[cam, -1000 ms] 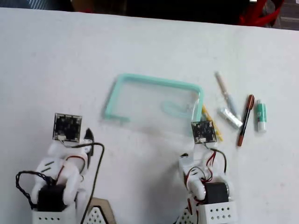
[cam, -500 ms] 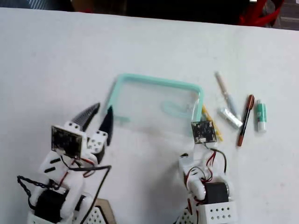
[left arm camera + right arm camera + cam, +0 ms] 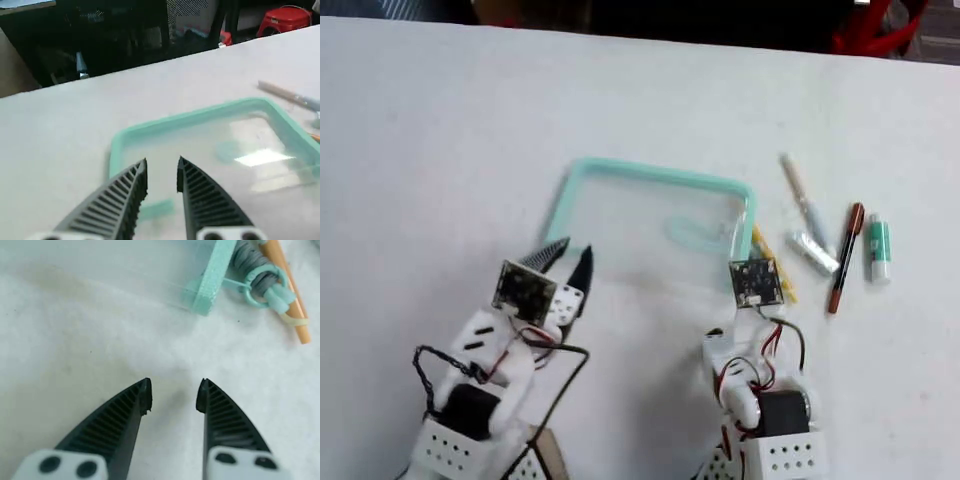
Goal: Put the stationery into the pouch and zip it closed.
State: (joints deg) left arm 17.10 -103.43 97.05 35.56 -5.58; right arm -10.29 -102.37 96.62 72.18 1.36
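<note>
Nearest the arms' bases, the left gripper [image 3: 576,249] is hovering over the near left corner of the pouch [image 3: 650,178]. Its two fingers are standing slightly apart and holding nothing. A small teal tab [image 3: 159,206] is lying just beneath its tips. The right gripper [image 3: 174,385] is hanging over bare table [image 3: 440,130] just short of the pouch's near right corner, its fingers likewise parted and empty.

A little farther out, the pouch is lying flat between the two arms, a clear sheet framed in teal edging. I cannot tell whether its zip is standing open. It is looking thin, light and floppy, so it is probably going to slide or wrinkle under any push. The clear film is offering little to grip, so the stiffer teal edging or the tab is looking like the better hold. At the right corner, a teal ring on a grey cord [image 3: 260,282] is resting against an orange pencil [image 3: 289,295]. That ring is likely serving as the zip pull.

Farther toward the right, the rest of the stationery is lying loose beside the pouch: a silver piece [image 3: 813,252], a brown pen [image 3: 845,258], a green-and-white stick [image 3: 878,250] and a slim grey pen [image 3: 804,200]. All are looking light, stiff and round, so they are apt to roll. Pinching each across mid-barrel seems safest.
</note>
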